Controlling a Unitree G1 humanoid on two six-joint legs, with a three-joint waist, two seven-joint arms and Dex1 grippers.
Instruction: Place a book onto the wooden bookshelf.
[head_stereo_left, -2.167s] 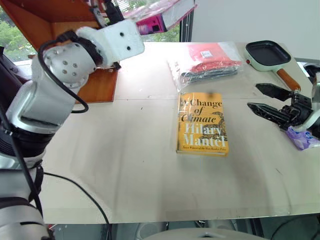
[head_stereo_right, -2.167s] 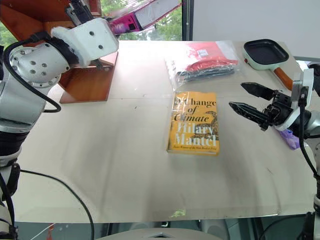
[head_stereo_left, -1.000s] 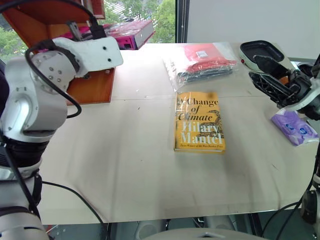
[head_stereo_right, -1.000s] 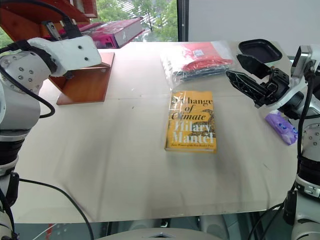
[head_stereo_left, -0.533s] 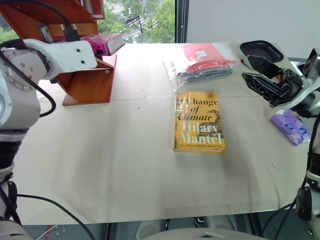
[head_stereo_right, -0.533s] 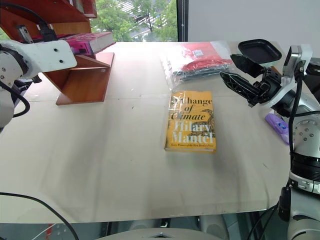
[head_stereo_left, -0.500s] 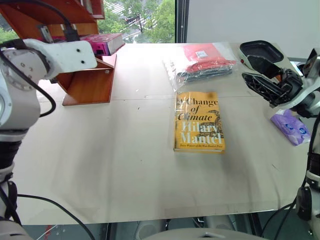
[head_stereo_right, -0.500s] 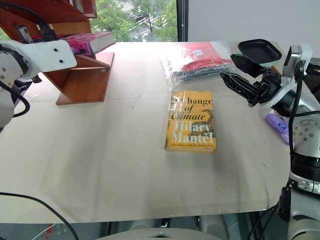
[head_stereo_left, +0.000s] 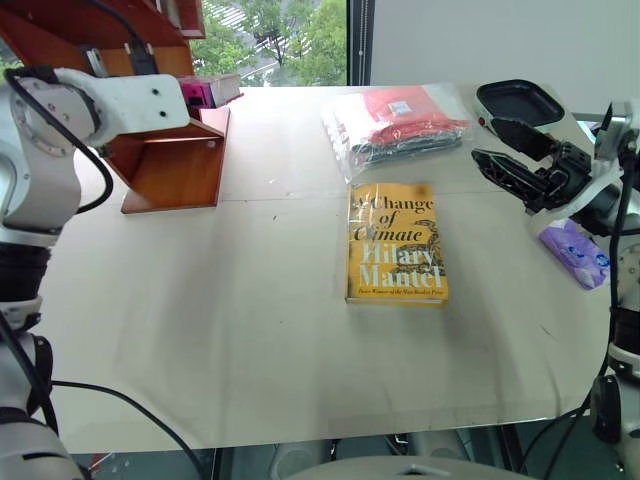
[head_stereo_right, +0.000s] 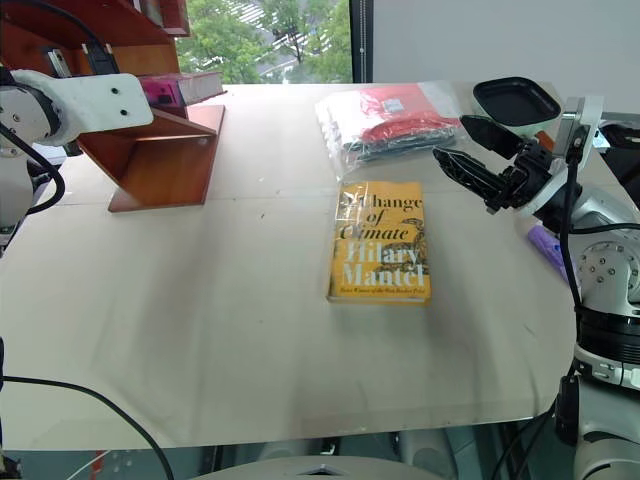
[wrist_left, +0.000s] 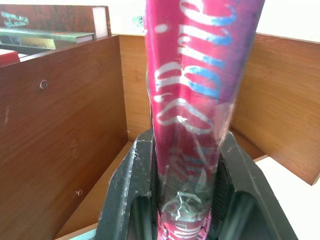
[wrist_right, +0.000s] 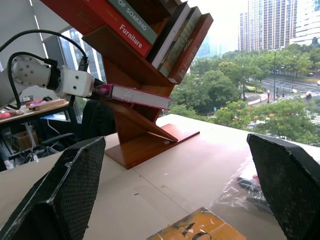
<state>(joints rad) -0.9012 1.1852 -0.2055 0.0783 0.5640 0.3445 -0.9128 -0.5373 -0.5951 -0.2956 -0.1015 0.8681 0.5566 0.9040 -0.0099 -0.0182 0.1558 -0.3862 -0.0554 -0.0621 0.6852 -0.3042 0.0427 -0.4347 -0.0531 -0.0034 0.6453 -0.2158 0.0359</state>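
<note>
Table (head_stereo_left: 250, 330) far-left: shelf (head_stereo_left: 175, 165) now carries book (head_stereo_right: 180, 88) on slanted board. Left gripper (wrist_left: 185, 200) jaws easing off spine, still flanking it. Right gripper (head_stereo_right: 470, 150) wide, empty. Placement nearly done.

wooden bookshelf (head_stereo_left: 160, 150) top cut off by the frame edge; book (head_stereo_right: 180, 88) front end hidden behind left arm

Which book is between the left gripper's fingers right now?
The pink book, wrapped in glossy plastic, at the wooden bookshelf. The left gripper has a finger on each side of it. The yellow book lies flat on the table.
</note>
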